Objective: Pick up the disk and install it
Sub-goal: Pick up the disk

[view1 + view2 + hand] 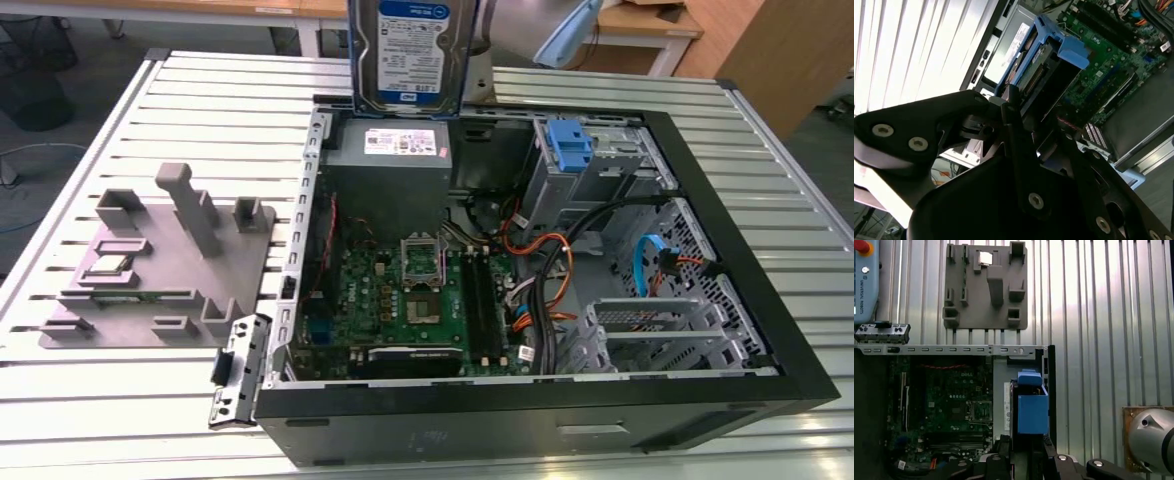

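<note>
The gripper (1026,446) is clamped on the disk (410,55), holding it upright, label toward the near side, above the far edge of the open computer case (747,300), over the grey power supply (400,145), seemingly high enough to clear the case walls.

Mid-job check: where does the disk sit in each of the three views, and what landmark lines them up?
Exterior view: the disk stands upright at the top edge, label facing the camera, above the case's far wall.
Second wrist view: the disk is seen in its blue carrier, in front of the motherboard.
First wrist view: the disk is seen end-on, beside the motherboard.
Shared landmark: the green motherboard.
</note>
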